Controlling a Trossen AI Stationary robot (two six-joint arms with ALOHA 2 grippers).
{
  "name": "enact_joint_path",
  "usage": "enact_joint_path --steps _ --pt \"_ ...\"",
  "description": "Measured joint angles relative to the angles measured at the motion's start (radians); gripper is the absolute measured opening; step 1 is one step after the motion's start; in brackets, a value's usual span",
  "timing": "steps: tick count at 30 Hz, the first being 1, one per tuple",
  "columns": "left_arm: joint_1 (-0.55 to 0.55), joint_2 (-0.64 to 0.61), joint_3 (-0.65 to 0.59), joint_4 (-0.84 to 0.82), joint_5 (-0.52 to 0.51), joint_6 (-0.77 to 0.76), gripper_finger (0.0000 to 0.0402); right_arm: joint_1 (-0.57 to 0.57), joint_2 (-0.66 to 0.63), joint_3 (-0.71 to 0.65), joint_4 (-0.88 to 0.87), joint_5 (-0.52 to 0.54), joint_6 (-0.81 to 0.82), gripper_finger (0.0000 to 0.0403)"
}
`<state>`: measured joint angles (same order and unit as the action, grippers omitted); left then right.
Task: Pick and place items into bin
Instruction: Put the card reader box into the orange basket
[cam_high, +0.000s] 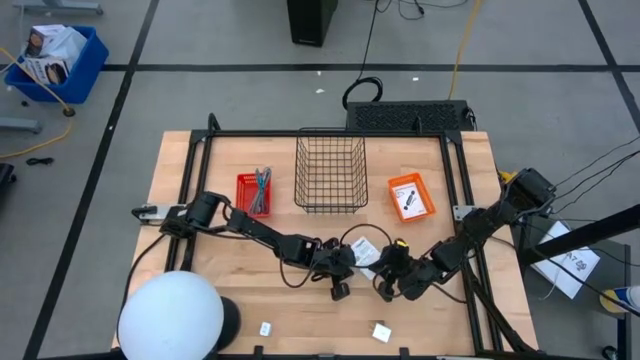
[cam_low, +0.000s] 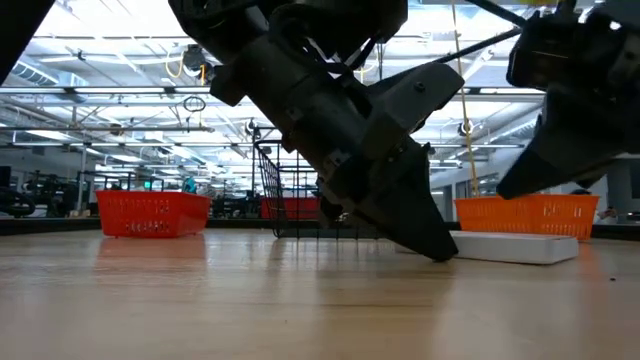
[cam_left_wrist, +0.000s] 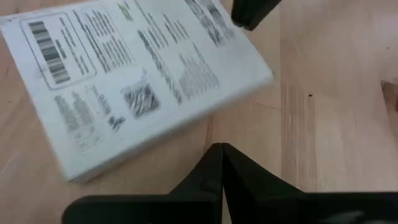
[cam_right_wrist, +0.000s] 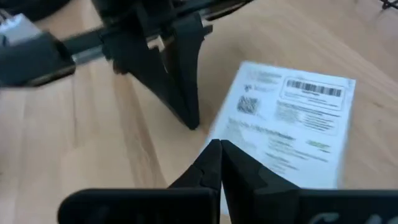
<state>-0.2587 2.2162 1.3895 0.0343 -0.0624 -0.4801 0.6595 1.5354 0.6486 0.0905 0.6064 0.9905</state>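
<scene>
Fingers pressed together, the left gripper (cam_left_wrist: 222, 149) and right gripper (cam_right_wrist: 219, 146) are pointing down at the flat white card (cam_high: 366, 254) lying between them mid-table. Closed tips are risking shoving it sideways rather than lifting it. The wire bin (cam_high: 330, 172) is standing farther back.

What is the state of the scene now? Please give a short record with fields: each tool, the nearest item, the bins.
left tool: shut, empty, tip beside the white printed card, low over the table
right tool: shut, empty, at the same card's other side
card: flat on the table between both tools, not lifted
wire basket: at table's far middle
red bin: left of the basket
orange bin: right of the basket
two small white blocks: near edge, untouched
</scene>
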Motion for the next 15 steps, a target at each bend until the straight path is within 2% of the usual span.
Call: enact_joint_path --steps 4,8,11,15 --pt "0.012 -0.002 0.000 -0.002 0.019 -0.011 0.0019 0.002 -0.001 -0.023 -0.028 0.010 0.021 0.0000" --pt "0.009 -0.002 0.000 0.000 0.001 0.011 0.0010 0.003 -0.005 -0.021 -0.050 0.103 0.011 0.0000" --pt "0.008 -0.002 -0.001 0.018 -0.034 0.034 0.0004 -0.005 -0.005 -0.021 -0.137 0.125 0.041 0.0000" --pt "0.012 -0.001 -0.002 0.031 -0.059 0.034 0.0014 -0.024 -0.005 -0.022 -0.299 0.102 0.176 0.0000"
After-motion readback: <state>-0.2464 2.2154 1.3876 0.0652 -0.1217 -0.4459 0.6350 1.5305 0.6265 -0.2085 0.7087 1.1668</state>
